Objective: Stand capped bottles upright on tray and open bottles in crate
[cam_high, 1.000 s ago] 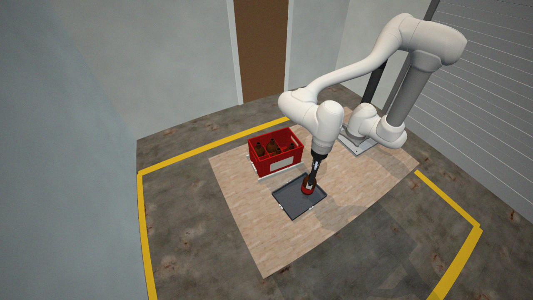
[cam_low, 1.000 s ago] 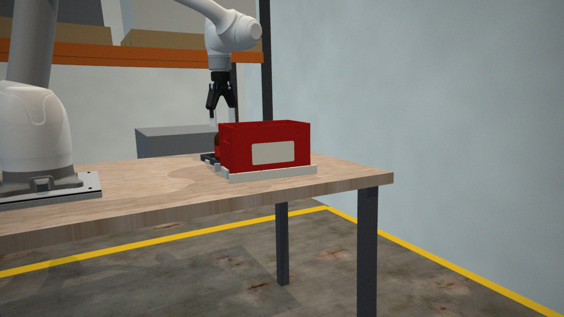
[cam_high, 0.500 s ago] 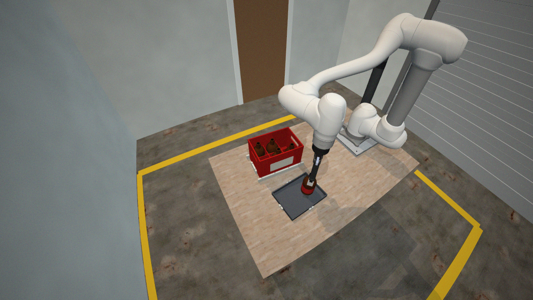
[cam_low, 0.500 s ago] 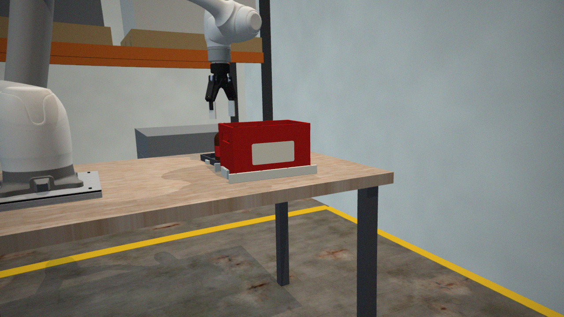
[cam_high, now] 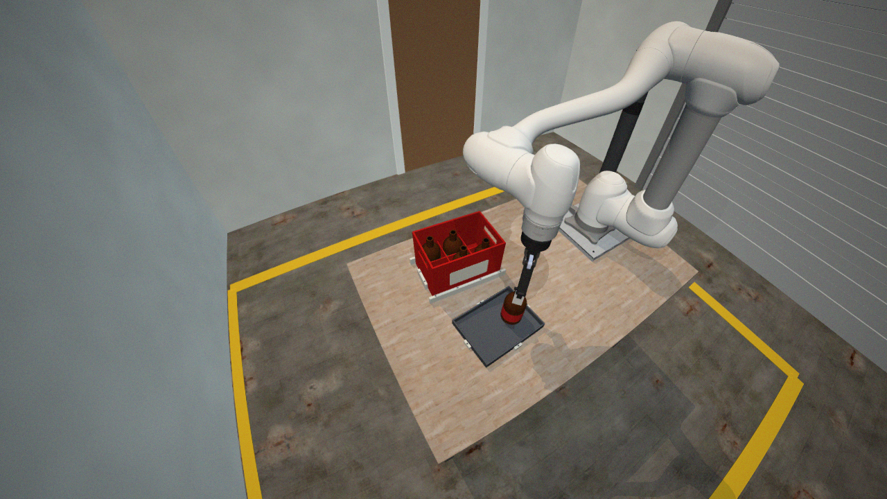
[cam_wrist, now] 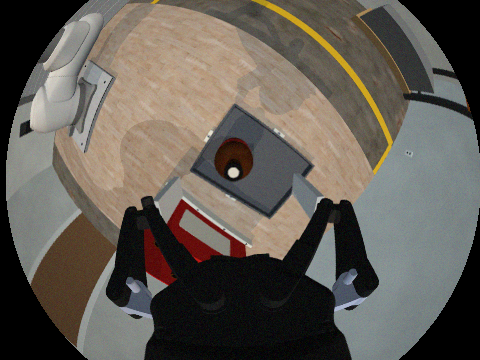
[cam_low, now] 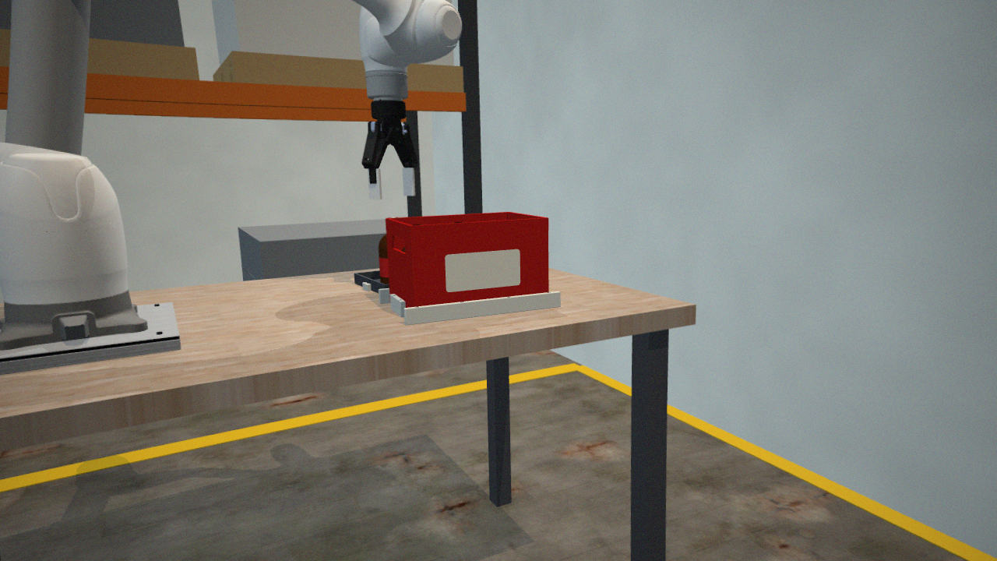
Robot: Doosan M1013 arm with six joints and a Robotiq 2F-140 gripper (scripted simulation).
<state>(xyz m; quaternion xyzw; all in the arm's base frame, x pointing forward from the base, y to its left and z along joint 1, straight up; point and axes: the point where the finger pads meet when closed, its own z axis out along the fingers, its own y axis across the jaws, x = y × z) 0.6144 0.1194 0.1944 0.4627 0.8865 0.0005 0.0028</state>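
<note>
A brown capped bottle (cam_high: 513,308) with a red label stands upright on the dark grey tray (cam_high: 497,326), near the tray's corner by the crate. In the wrist view the bottle (cam_wrist: 234,160) shows from above with its white cap, on the tray (cam_wrist: 254,162). My gripper (cam_low: 389,187) is open and empty, above the bottle. The red crate (cam_high: 461,258) holds several open brown bottles (cam_high: 451,243) standing in its cells. In the exterior view the crate (cam_low: 468,257) hides most of the tray and the capped bottle.
The crate sits in a light grey holder (cam_low: 480,307) on the wooden table. The arm's base plate (cam_high: 589,238) is at the table's back right. A grey box (cam_low: 310,247) and an orange shelf (cam_low: 230,97) stand behind the table.
</note>
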